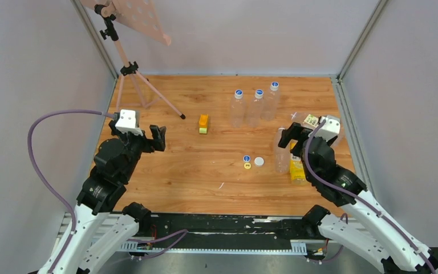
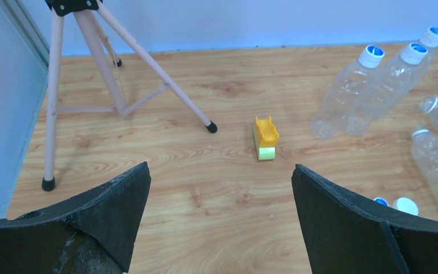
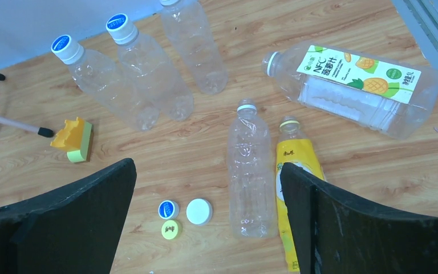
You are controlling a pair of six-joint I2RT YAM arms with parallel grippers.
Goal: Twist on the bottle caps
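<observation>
Three bottle caps lie close together on the wood: the blue cap (image 3: 168, 209) with a white mark, the yellow cap (image 3: 171, 229) touching it, and the white cap (image 3: 199, 212) just beside. Near them lie the slim clear bottle (image 3: 251, 177) and the slim yellow bottle (image 3: 296, 162), side by side with open necks. The wide labelled bottle (image 3: 353, 85) lies on its side beyond them, also uncapped.
</observation>
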